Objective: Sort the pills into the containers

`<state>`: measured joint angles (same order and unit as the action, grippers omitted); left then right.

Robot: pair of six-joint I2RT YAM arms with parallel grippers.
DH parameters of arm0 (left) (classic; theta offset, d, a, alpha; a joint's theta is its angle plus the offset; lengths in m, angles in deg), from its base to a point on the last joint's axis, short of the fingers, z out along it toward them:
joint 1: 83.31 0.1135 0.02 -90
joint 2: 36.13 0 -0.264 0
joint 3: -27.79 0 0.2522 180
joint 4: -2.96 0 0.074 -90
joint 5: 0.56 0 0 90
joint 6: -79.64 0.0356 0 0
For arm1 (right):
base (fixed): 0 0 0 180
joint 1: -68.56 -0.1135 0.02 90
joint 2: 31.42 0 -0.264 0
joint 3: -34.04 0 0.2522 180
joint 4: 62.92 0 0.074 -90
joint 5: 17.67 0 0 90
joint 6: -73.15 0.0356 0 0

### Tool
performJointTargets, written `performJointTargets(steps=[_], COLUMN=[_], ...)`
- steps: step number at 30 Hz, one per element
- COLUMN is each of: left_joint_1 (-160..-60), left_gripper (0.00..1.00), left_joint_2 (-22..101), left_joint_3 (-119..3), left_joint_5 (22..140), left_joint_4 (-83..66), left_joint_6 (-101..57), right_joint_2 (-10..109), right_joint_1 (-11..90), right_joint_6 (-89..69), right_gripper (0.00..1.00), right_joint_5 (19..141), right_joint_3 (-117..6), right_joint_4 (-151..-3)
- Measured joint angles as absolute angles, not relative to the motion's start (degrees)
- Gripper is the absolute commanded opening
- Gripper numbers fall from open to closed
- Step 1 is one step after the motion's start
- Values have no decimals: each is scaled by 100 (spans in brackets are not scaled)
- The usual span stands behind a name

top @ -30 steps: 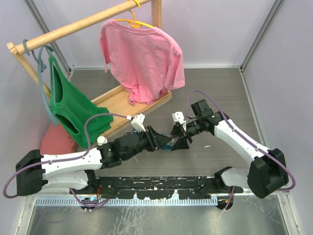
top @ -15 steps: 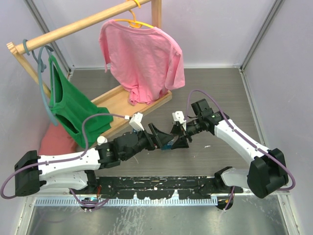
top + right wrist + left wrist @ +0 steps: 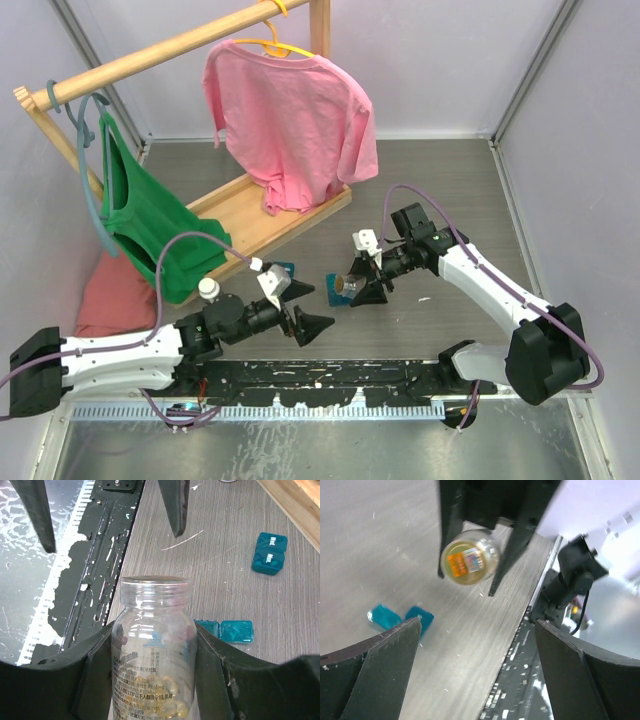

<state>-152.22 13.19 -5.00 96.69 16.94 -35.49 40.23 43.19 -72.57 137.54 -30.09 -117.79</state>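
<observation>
My right gripper [image 3: 357, 287] is shut on a clear pill bottle [image 3: 155, 645] with its clear cap on, its mouth towards the left arm. Yellow pills [image 3: 157, 697] lie in the bottle's bottom. In the left wrist view the bottle [image 3: 469, 562] shows mouth-on between the right fingers. One teal container [image 3: 226, 630] lies open on the table just beyond the bottle. A second container [image 3: 269, 553] lies further off, lids shut. From above, the two containers [image 3: 331, 283] [image 3: 280, 270] sit between the arms. My left gripper [image 3: 311, 308] is open and empty, apart from the bottle.
A wooden rack base [image 3: 243, 213] with a pink shirt [image 3: 290, 120] and a green top [image 3: 150, 220] stands at the back left. A small white round cap [image 3: 208, 288] sits by the left arm. The black rail [image 3: 320, 378] runs along the near edge.
My left gripper has opened wide and drawn back left and nearer from the bottle's mouth. The right gripper and bottle have stayed put.
</observation>
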Motion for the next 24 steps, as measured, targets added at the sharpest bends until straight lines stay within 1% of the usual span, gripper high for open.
performJointTargets(steps=[4,7,10,13,15,18,22,24], left_joint_1=[-15222,-15095,-14605,-14098,-13856,-13792,-13790,-13784], left_gripper=[98,98,98,100,97,93,80,71], left_joint_2=[1181,1238,1476,1806,2084,2440,2816,2936], left_joint_3=[-438,-469,-602,-760,-910,-1142,-1380,-1418], left_joint_5=[9026,8571,7913,7341,6989,6593,6150,6021], left_joint_4=[2075,2191,2265,2438,2566,2654,2752,2803], left_joint_6=[-1575,-541,-32,106,117,125,110,101], right_joint_2=[4023,4023,4026,4026,4026,4028,4032,4037], right_joint_1=[4319,4319,4319,4319,4319,4319,4319,4319], right_joint_6=[-7353,-7386,-7412,-7436,-7462,-7493,-7517,-7521], right_gripper=[1,1,1,1,1,1,1,1], right_joint_5=[13765,13778,13783,13787,13789,13796,13800,13800], right_joint_3=[-3009,-3009,-3009,-3009,-3009,-3009,-3009,-3009], right_joint_4=[-11859,-11884,-11901,-11905,-11910,-11918,-11921,-11923])
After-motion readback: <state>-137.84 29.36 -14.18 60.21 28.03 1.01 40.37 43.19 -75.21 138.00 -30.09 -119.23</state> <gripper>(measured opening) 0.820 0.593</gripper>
